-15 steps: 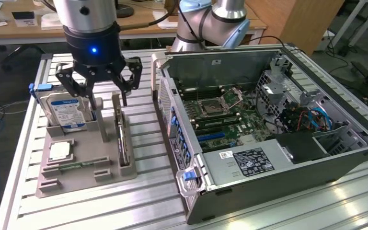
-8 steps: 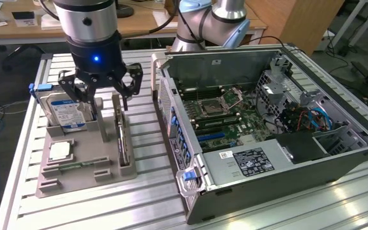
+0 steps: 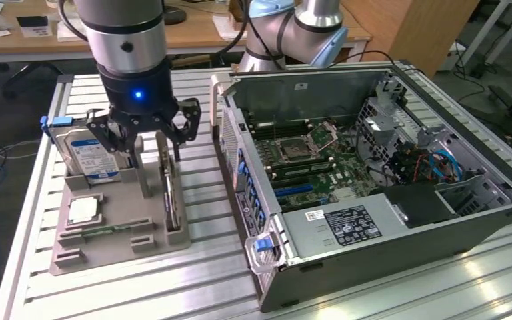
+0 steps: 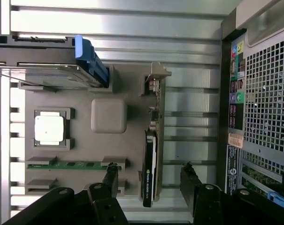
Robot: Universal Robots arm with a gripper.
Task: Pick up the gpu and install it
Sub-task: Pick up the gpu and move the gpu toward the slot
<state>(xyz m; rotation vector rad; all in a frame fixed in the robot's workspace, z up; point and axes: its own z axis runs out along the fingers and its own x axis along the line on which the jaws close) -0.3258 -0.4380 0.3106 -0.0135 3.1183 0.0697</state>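
Note:
The gpu (image 3: pixel 171 199) is a thin dark card standing on edge in a slot on the exterior view's right side of the grey parts holder (image 3: pixel 118 250). In the wrist view the gpu (image 4: pixel 150 164) runs lengthwise, with its pale metal bracket (image 4: pixel 156 82) at the far end. My gripper (image 3: pixel 154 150) hangs just above the card's far half, open. Its two black fingers (image 4: pixel 110 180) stand one on each side of the card, and the gripper (image 4: pixel 150 183) grips nothing.
The holder also carries a silver hard drive (image 3: pixel 91 157) with a blue-white label, a CPU (image 3: pixel 83 210) and a green memory stick (image 3: pixel 105 230). An open computer case (image 3: pixel 372 167) lies to the exterior view's right, motherboard exposed. Everything rests on a slatted aluminium table (image 3: pixel 211 280).

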